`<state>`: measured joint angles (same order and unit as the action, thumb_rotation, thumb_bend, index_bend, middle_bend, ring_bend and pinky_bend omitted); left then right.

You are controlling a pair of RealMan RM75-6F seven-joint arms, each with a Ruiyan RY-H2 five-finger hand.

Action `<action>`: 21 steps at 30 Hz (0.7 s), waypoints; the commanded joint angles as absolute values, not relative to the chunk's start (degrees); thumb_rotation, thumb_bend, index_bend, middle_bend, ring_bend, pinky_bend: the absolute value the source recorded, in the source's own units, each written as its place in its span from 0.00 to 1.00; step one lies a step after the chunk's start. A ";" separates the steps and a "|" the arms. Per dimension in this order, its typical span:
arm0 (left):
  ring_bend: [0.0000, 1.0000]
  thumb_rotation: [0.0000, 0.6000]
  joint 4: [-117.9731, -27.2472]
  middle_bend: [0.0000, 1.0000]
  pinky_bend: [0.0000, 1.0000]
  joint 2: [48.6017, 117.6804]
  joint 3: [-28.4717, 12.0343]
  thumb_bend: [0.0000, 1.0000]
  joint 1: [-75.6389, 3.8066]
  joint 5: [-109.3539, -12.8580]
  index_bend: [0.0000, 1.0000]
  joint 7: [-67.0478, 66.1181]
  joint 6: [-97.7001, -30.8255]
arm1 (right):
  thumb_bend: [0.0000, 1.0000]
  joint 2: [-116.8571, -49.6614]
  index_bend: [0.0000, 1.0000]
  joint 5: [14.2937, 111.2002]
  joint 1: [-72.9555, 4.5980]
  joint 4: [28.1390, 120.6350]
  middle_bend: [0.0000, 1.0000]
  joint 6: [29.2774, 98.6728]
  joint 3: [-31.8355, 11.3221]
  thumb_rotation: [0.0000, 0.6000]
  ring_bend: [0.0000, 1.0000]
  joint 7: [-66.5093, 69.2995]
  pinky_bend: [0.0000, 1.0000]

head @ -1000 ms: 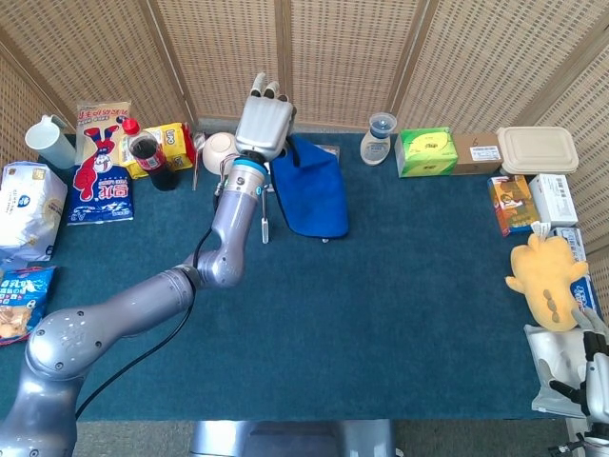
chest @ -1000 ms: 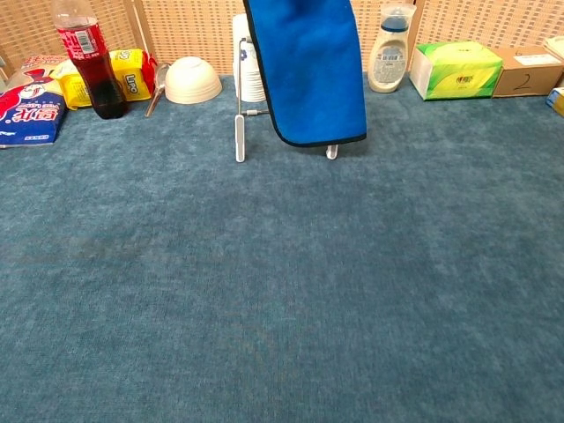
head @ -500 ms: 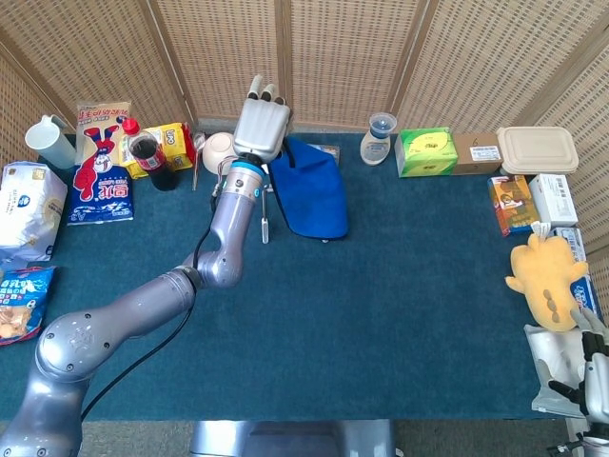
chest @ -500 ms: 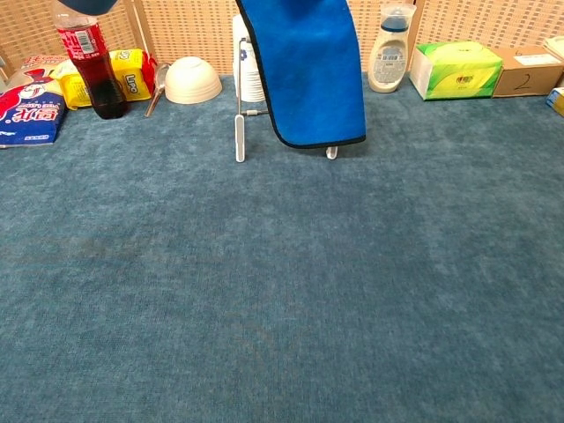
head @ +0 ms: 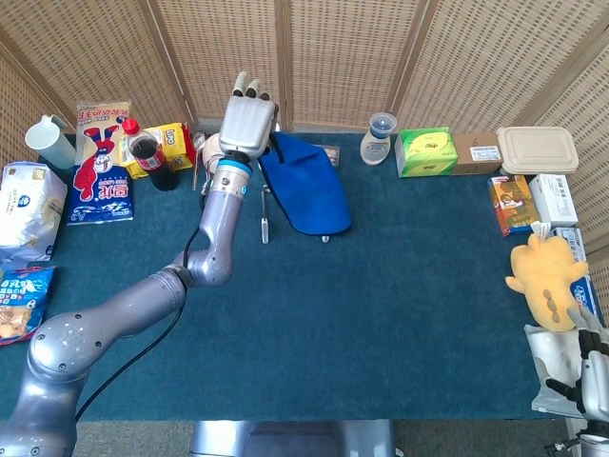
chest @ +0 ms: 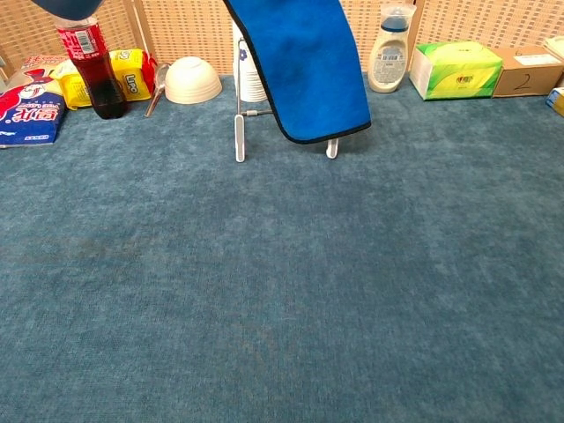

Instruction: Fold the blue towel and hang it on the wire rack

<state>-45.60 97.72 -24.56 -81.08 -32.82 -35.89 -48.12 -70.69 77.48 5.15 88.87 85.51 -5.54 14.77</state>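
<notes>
Far left: cola bottle (chest: 88,66), snack bags (head: 103,162), white bowl (chest: 193,80) are sitting along the back edge, well clear of the work.

Left hand (head: 245,116) is hovering at the upper-left end of the blue towel (head: 303,186), back of hand toward the head cam. Fingers are pointing up and lying close together; can't tell from either view whether they're pinching the towel's top corner or just touching it — palm side is hidden.

Towel is draping folded over the wire rack (chest: 239,132), hanging down in front w/ its lower hem slanting, right side higher than left in the chest view. Rack's feet are showing just below the hem.

Judgement: task is nearly done; step in hand looks like letting go / squaring the drape. To do it well: ease the hand off upward w/o dragging cloth sideways, watch the hem isn't skewing further, and avoid bumping the light rack or the bowl just beside it.

Far right: right hand (head: 588,367) is resting low at table corner, holding nothing as far as visible; fingers are open.
</notes>
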 commanded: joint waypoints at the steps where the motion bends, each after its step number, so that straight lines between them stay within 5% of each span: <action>1: 0.16 1.00 -47.07 0.40 0.00 96.30 -24.63 0.43 -79.69 -35.97 0.72 -33.12 -49.35 | 0.28 -70.74 0.07 77.63 5.03 88.91 0.03 85.41 -5.55 1.00 0.00 14.67 0.00; 21: 0.13 1.00 -70.73 0.39 0.00 82.52 -25.06 0.43 -69.61 -50.93 0.72 -16.90 -54.36 | 0.28 -71.08 0.06 78.22 4.18 88.95 0.03 84.67 -5.71 1.00 0.00 14.19 0.00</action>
